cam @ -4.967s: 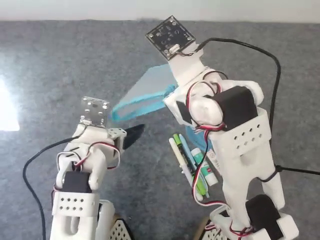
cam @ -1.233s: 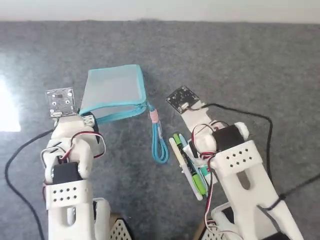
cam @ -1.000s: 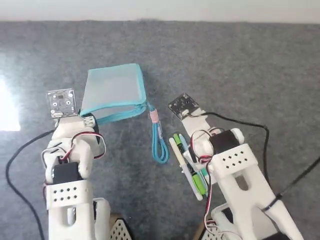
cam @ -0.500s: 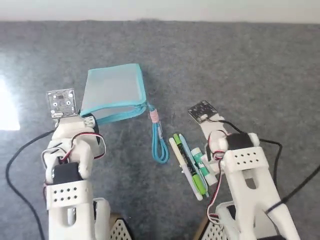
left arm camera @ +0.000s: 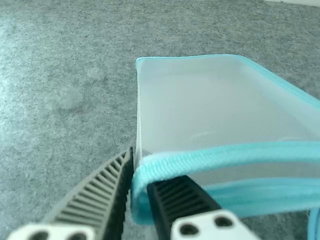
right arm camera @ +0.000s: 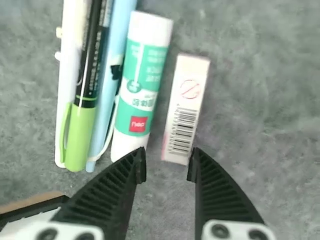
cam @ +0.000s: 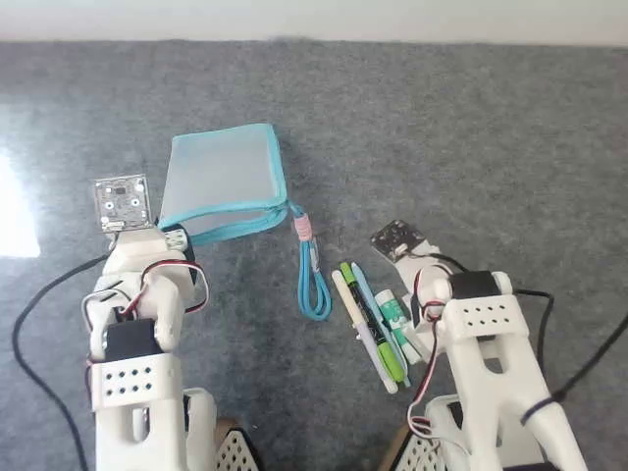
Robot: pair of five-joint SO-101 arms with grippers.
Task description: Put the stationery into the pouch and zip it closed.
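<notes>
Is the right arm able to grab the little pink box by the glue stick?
Probably yes: the right gripper is open right by the pink box, nothing between them. The glue stick lies close beside, so a finger might bump it.

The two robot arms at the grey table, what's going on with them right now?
The left gripper is shut on a corner of the translucent pouch with teal zipper trim, holding it on the grey table. The right gripper hangs open just above the small white eraser, next to the white-and-green glue stick. The pens lie alongside on the table, and the pouch looks empty.
</notes>
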